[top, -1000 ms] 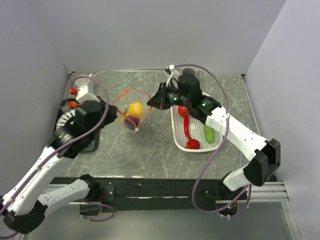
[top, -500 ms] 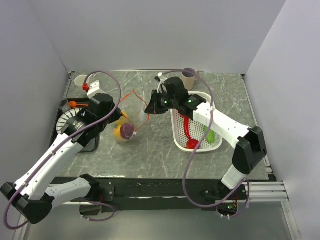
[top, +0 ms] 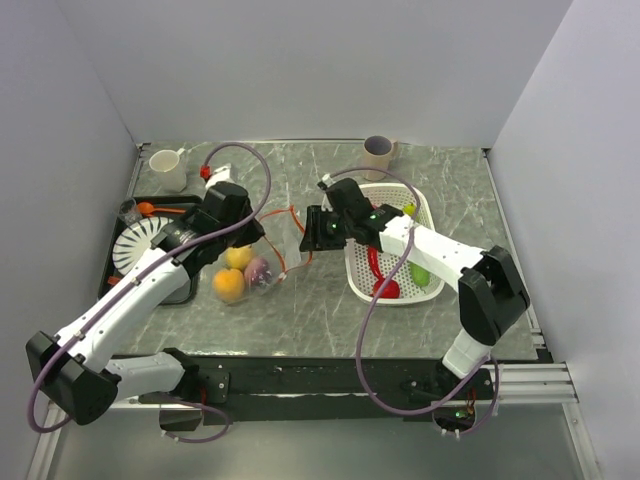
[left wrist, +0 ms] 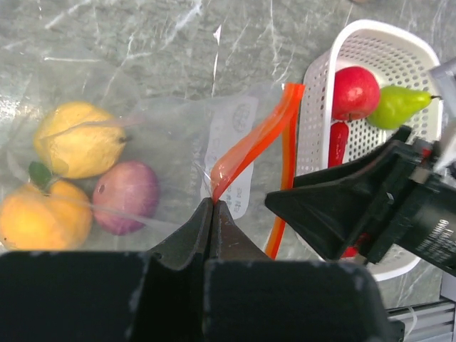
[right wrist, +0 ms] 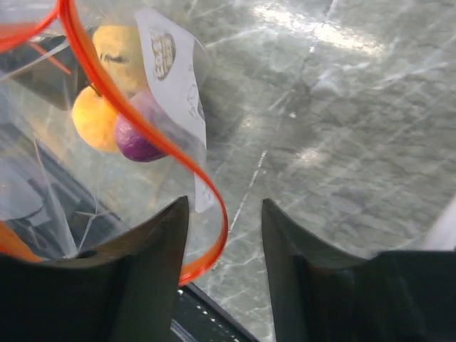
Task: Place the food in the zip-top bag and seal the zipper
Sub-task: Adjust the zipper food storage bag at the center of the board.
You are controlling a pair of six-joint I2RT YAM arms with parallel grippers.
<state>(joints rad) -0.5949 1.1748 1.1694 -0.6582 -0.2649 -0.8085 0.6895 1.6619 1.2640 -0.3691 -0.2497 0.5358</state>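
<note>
over on the left, the left gripper has its fingers pressed together on the orange zipper, pinching one end of the strip well above the table. the bag lies slumped beside it with a yellow fruit, an orange one and a purple one inside. moving right, the right gripper is spread wide with a loop of that same strip running between its fingers, not gripped as far as i can tell. further right is the white basket, holding a red apple, a green pear and a long red piece.

my read: this step is about getting a second hold on the bag's mouth. i'd close the right fingers squarely on the strip, not on the thin film below it, since that plastic will probably just slip. hold the left pinch firm and draw the two holds apart gently so the mouth goes taut. yank too hard and the floppy bag could tip and let the fruit roll out.
</note>
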